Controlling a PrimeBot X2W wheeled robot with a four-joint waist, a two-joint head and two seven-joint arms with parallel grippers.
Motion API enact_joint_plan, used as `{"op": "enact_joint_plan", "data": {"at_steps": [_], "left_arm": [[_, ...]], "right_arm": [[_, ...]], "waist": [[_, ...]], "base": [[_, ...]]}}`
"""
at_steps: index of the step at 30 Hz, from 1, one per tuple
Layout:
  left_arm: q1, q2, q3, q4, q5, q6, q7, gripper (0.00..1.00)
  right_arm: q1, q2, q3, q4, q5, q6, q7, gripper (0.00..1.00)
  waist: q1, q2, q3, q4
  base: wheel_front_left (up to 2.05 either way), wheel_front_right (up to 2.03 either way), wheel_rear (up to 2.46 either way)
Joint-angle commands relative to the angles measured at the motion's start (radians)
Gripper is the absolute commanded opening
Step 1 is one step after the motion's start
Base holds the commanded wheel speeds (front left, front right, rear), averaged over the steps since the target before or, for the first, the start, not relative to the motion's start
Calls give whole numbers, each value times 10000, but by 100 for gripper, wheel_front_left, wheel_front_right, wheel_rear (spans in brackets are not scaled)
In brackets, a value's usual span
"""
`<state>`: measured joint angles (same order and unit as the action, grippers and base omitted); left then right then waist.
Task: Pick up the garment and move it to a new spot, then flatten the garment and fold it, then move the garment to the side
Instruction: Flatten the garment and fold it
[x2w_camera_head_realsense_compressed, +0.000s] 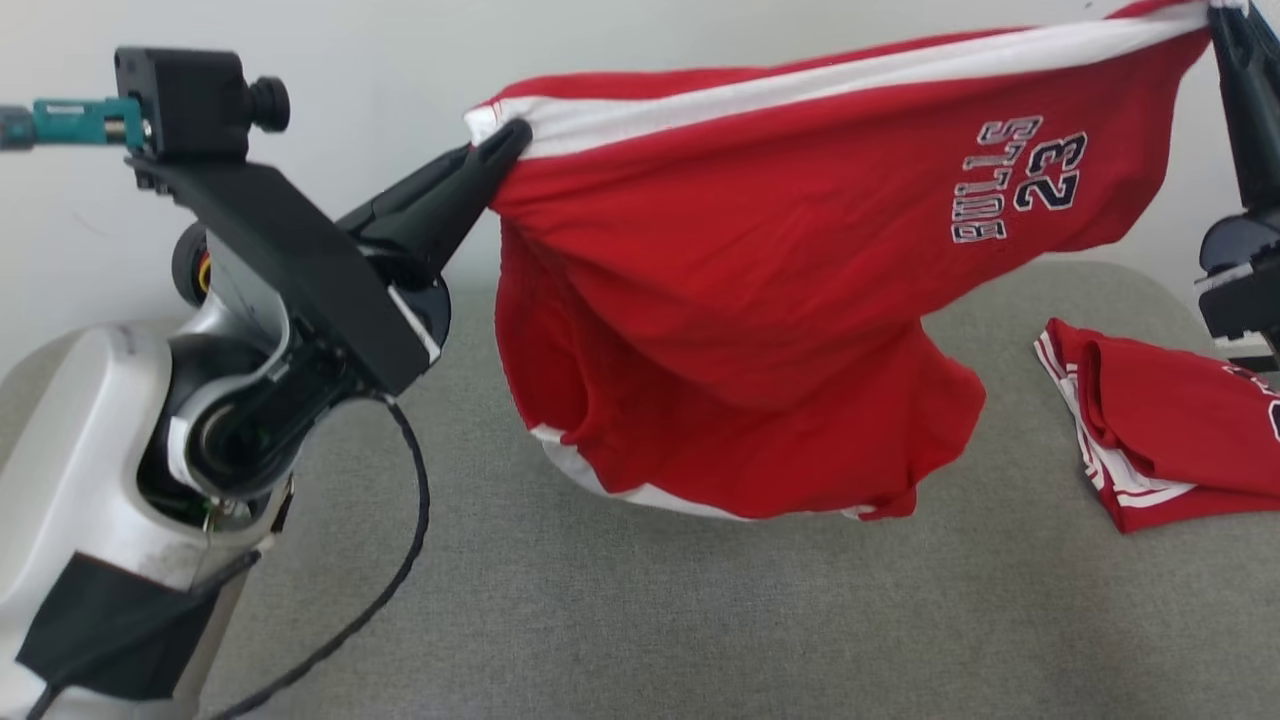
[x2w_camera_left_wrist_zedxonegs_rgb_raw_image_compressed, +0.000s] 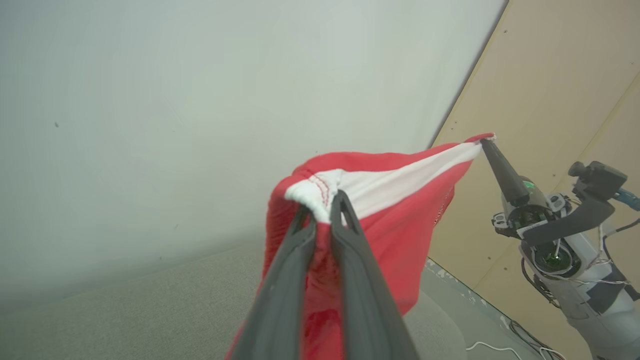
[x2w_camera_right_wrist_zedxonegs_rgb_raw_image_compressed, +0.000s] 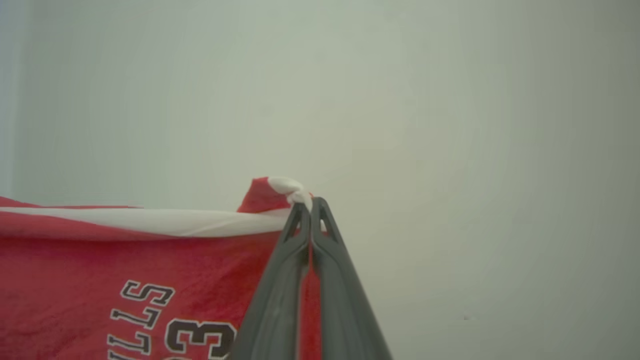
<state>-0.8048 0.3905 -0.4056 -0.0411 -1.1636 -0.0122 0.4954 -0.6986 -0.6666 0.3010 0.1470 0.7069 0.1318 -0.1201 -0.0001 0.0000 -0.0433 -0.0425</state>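
Observation:
The garment (x2w_camera_head_realsense_compressed: 760, 280) is a pair of red shorts with a white side stripe and "BULLS 23" printed on it. It hangs in the air, stretched along its side stripe between both grippers above the grey table (x2w_camera_head_realsense_compressed: 640, 620). My left gripper (x2w_camera_head_realsense_compressed: 510, 140) is shut on the stripe's left end, seen close in the left wrist view with the garment (x2w_camera_left_wrist_zedxonegs_rgb_raw_image_compressed: 390, 210) bunched between the left gripper (x2w_camera_left_wrist_zedxonegs_rgb_raw_image_compressed: 322, 205) tips. At the top right, my right gripper (x2w_camera_head_realsense_compressed: 1225, 10) is shut on the other end, and the right wrist view shows the right gripper (x2w_camera_right_wrist_zedxonegs_rgb_raw_image_compressed: 310, 207) pinching the garment (x2w_camera_right_wrist_zedxonegs_rgb_raw_image_compressed: 125, 280).
A second red garment (x2w_camera_head_realsense_compressed: 1160, 430) lies folded on the table at the right edge. A black cable (x2w_camera_head_realsense_compressed: 400, 560) loops off my left arm over the table. A pale wall stands behind, and tan panels (x2w_camera_left_wrist_zedxonegs_rgb_raw_image_compressed: 550, 100) show at the right of the left wrist view.

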Motion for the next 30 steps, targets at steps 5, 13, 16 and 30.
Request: {"op": "enact_joint_plan", "data": {"at_steps": [5, 13, 16, 30], "left_arm": [[-977, -281, -176, 895, 93, -67, 229, 0], [-3999, -717, -780, 3477, 1691, -971, -810, 0], [-4979, -728, -1026, 4177, 2484, -1140, -1739, 0], [-8353, 248, -4555, 6190, 3638, -1172, -7578, 0]], "right_arm": [[-1149, 259, 568, 676, 515, -27, 368, 0], [-4618, 1455, 1683, 2982, 39, -27, 102, 0], [-5657, 1858, 1712, 3736, -238, -27, -460, 0], [-7165, 3823, -445, 3776, -3172, -27, -1440, 0]], "waist": [[1, 0, 806, -176], [1, 0, 3529, -511], [1, 0, 4281, -620], [1, 0, 7717, -1073]], "base": [[0, 0, 0], [0, 0, 0], [0, 0, 0], [0, 0, 0]]}}
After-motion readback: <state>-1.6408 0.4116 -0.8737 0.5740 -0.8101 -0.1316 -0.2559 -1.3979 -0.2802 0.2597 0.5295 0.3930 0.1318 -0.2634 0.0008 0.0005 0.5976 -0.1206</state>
